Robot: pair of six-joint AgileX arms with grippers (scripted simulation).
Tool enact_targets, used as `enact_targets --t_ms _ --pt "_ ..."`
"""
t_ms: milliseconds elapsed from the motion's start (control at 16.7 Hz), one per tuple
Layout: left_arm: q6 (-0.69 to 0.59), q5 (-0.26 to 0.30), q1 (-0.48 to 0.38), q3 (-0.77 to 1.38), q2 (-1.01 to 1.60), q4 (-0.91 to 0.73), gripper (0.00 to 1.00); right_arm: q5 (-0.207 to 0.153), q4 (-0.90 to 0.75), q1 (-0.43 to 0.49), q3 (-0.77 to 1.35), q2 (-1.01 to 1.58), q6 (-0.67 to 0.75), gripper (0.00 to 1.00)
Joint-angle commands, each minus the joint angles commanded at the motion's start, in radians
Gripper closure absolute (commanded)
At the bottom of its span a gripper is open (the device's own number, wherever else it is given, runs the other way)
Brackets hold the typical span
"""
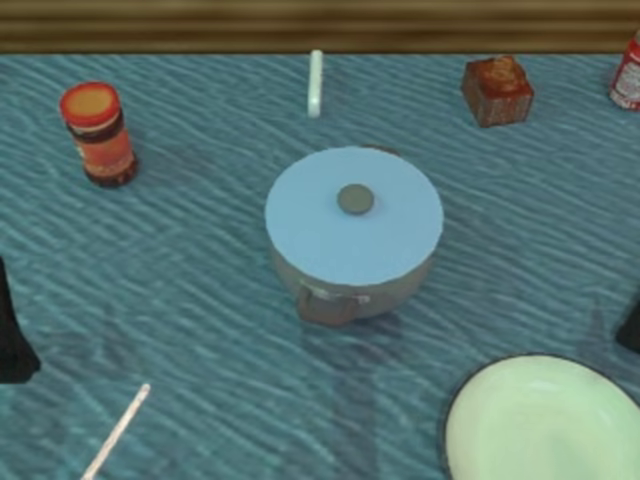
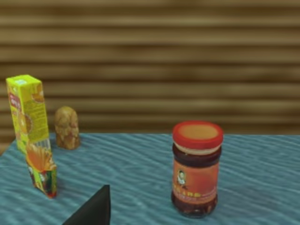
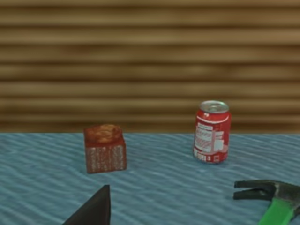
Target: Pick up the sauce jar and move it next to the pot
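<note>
From above, the sauce jar [image 1: 98, 133] stands upright at the worktop's [image 1: 180, 290] far left, well apart from the lidded pot [image 1: 353, 232] at centre. The left end effector [image 1: 14, 335] sits parked at the left edge, the right end effector [image 1: 630, 325] at the right edge; whether either is apart or together I cannot tell.

The left wrist view faces the jar squarely, so this arm is probably the one to reach.

The right wrist view shows a reddish box [image 3: 105, 148], a can and a green-handled hammer.

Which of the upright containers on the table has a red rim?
The sauce jar, at the table's left: red rim, orange top. The can has a silver top; the reddish-brown box is squarish.
</note>
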Motion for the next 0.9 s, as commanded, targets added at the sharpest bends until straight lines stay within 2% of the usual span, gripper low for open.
enact_targets --t_ms 240,420,660,900 --pt "0.007 0.006 -0.002 0.021 0.022 -0.016 0.0 0.0 0.0 0.0 0.0 0.0 0.0 0.0" --pt "0.042 0.038 -0.011 0.136 0.134 -0.095 0.0 0.0 0.0 0.0 0.0 0.0 0.0 0.0" --pt "0.121 0.109 -0.034 0.435 0.395 -0.274 0.0 0.0 0.0 0.0 0.0 0.0 0.0 0.0" --pt "0.225 0.186 -0.058 0.879 0.74 -0.498 0.0 0.0 0.0 0.0 0.0 0.0 0.0 0.0"
